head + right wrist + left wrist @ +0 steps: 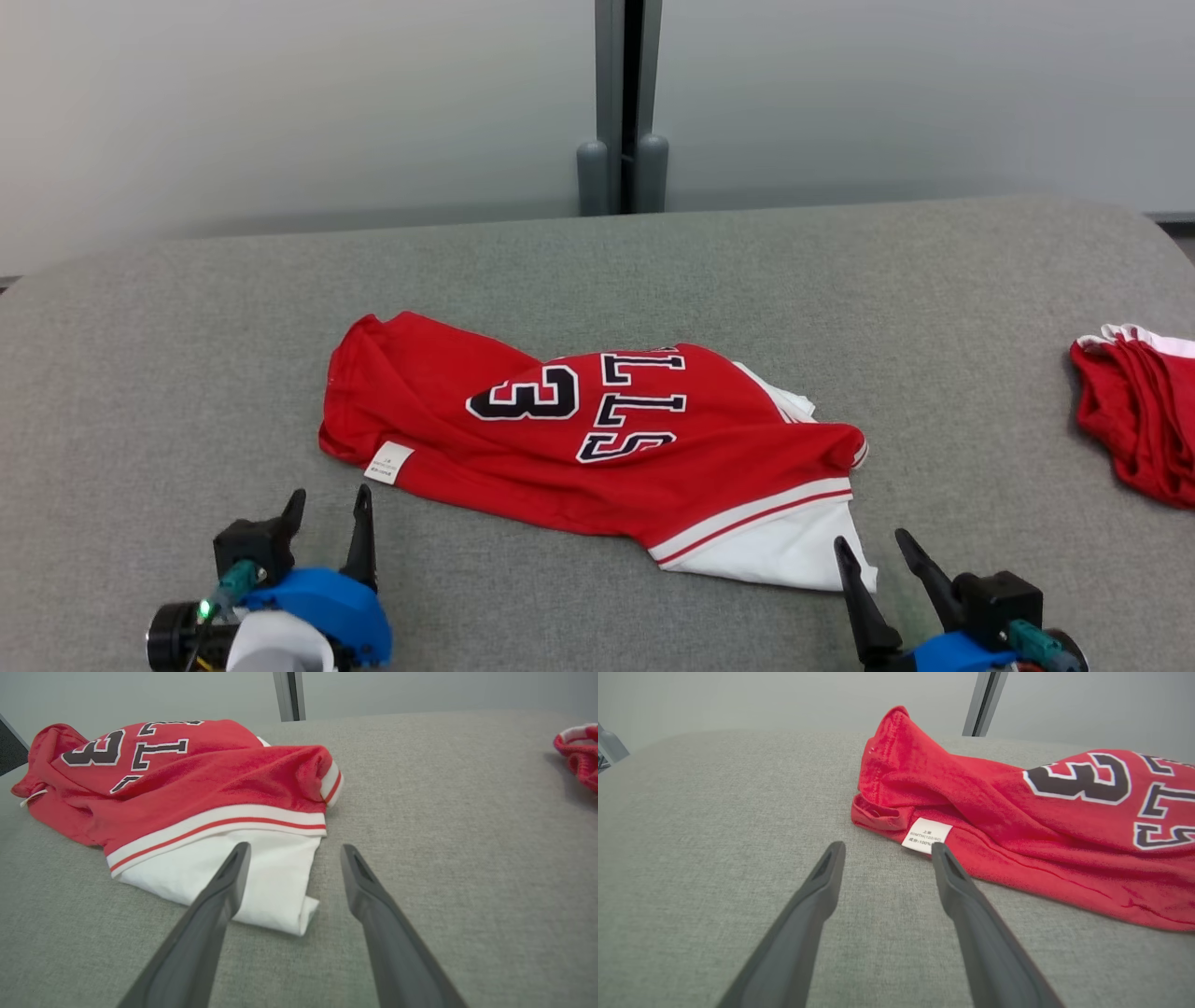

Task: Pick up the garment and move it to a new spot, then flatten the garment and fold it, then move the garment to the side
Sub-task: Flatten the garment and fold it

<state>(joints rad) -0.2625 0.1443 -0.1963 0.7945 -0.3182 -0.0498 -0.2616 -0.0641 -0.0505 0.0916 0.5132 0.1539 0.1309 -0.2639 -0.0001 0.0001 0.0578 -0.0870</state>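
Left gripper [330,495] and right gripper [869,539], jaws open, sat near the garment [579,439] on the desk [187,327]. The left wrist view resolved print on its label [927,835]; the head view showed a second red cloth [1134,420].

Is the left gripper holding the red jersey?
No, the left gripper is open, its fingers apart above the grey surface beside the red jersey.
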